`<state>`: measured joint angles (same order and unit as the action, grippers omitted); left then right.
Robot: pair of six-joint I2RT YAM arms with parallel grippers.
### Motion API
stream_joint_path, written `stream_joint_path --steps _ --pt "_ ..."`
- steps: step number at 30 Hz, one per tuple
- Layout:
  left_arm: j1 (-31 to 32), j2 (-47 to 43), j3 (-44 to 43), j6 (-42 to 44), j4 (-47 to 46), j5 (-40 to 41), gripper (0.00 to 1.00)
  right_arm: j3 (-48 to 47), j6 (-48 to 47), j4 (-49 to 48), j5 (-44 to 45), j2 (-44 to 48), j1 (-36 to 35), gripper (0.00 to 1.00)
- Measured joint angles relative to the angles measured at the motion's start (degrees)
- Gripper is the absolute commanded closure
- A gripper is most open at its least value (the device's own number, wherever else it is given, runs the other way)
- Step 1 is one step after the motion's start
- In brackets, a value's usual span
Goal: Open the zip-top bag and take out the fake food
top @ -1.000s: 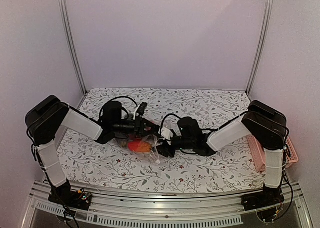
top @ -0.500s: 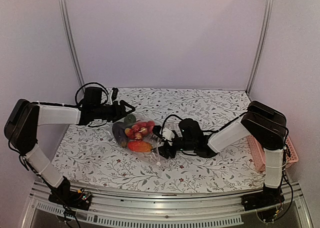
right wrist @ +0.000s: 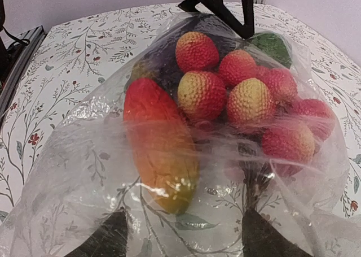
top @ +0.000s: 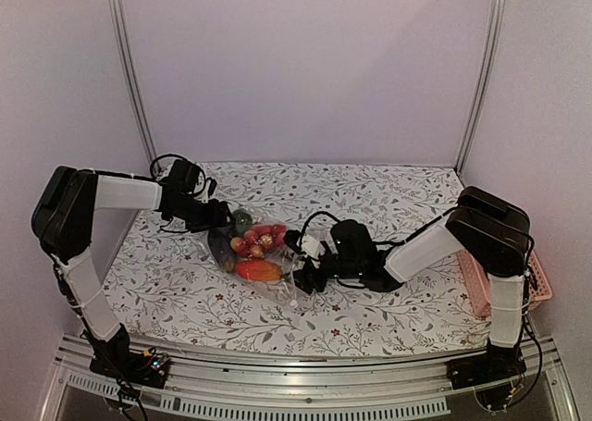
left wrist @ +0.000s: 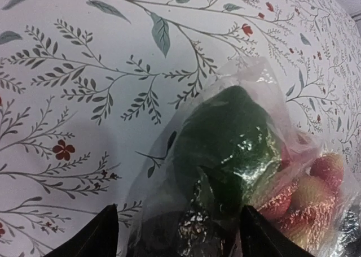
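The zip-top bag [right wrist: 73,147] holds fake food [right wrist: 200,93]; left fingers [left wrist: 101,237], right fingers [right wrist: 107,241] spread wide

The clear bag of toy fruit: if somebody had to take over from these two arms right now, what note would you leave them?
Left claw: open, at the far-left end of the zip-top bag, close to the dark green piece.
Right claw: open, at the bag's near-right end, gripping nothing that I can see.
Where things are: the bag lies on the table between the two arms, with the fake food all inside it.
Done: nothing is out yet. Whether the zip is open cannot be told.
Left: get the bag's mouth open, then lift out every piece.
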<state>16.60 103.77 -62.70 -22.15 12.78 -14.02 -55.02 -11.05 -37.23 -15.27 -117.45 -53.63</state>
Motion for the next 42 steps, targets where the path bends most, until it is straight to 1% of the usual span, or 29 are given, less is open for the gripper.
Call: stream_joint_path --steps 2,5,9,11,13,24,29,32,36,40,42 --pt "0.0 1.2 0.5 0.2 0.3 -0.4 0.4 -0.1 0.3 0.1 0.3 0.0 0.0 0.29" --pt "0.0 1.4 1.7 0.4 -0.1 -1.7 0.62 -0.2 0.8 0.3 0.7 0.0 0.0 0.27" --pt "0.6 1.4 3.0 0.3 -1.5 -3.0 0.86 -1.3 1.0 1.0 0.8 0.0 0.0 0.27" --pt "0.9 1.4 3.5 0.0 -2.2 -3.5 0.95 -2.4 1.0 1.7 0.7 0.0 0.0 0.27" --pt "1.2 1.4 4.0 -0.3 -3.1 -4.1 1.0 -3.5 1.0 2.6 0.5 -0.2 0.0 0.26" --pt "1.5 1.2 5.5 -1.7 -5.2 -6.0 1.0 -7.4 -2.1 8.0 -4.0 -3.3 0.0 0.22" --pt "1.5 1.2 5.5 -1.9 -5.6 -6.6 1.0 -10.8 -4.2 10.9 -5.0 -5.2 0.0 0.24" --pt "1.5 1.2 5.5 -1.9 -5.7 -6.8 1.0 -11.4 -5.2 12.3 -5.4 -5.8 0.0 0.26" --pt "1.5 1.2 5.5 -2.0 -5.7 -7.0 1.0 -11.4 -6.5 14.9 -6.1 -5.8 0.0 0.38" --pt "1.5 1.2 5.5 -2.1 -6.0 -7.1 1.0 -11.4 -7.7 17.4 -6.0 -5.8 0.0 0.55" --pt "1.5 1.2 5.5 -2.1 -6.1 -7.1 1.0 -11.2 -7.7 18.0 -5.7 -5.6 0.0 0.61"
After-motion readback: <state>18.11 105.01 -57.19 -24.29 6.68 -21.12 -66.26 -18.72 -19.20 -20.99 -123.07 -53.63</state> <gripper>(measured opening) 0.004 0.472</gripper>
